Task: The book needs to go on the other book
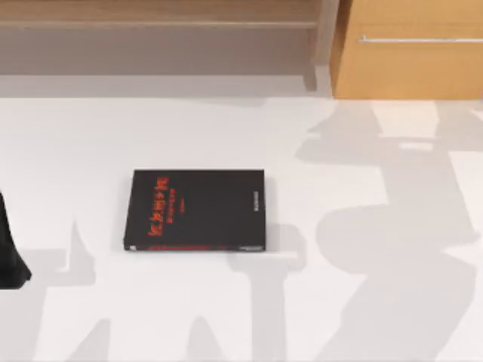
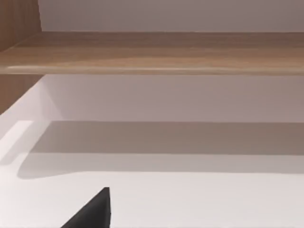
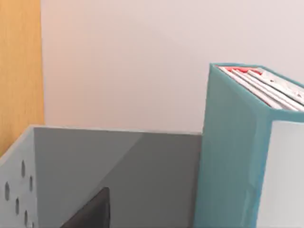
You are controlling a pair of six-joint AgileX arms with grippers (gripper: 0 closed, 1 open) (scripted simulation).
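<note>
On the white table (image 1: 392, 302), left of centre in the top view, lies the other book (image 1: 198, 209), a black volume with red lettering. It rests flat, cover upward, its long axis running across the table from left to right and its spine edge turned toward the near side. Lying flat and clear of everything else, it offers a broad, level face, which is presumably why it serves as the base of the stack.

The book (image 3: 232, 156), light blue-teal, appears in the right wrist view. It stands upright on one edge inside a grey bin (image 3: 118, 171) with a perforated side wall, so that its long axis is vertical or nearly so; its top edge shows white pages with a trace of red. It stands against one side of the bin, stored like a filed volume, and so would have to be lifted out and turned flat before it can be laid down.

Left arm (image 1: 11, 253): a dark mass at the left edge of the top view, apparently parked. The left wrist view looks along the table toward a wooden shelf (image 2: 156, 52). In each wrist view one dark fingertip enters the picture; whether either pair of jaws is released or clenched cannot be told. Nothing is grasped as far as can be seen.

Judged progress: stacking not yet begun.
</note>
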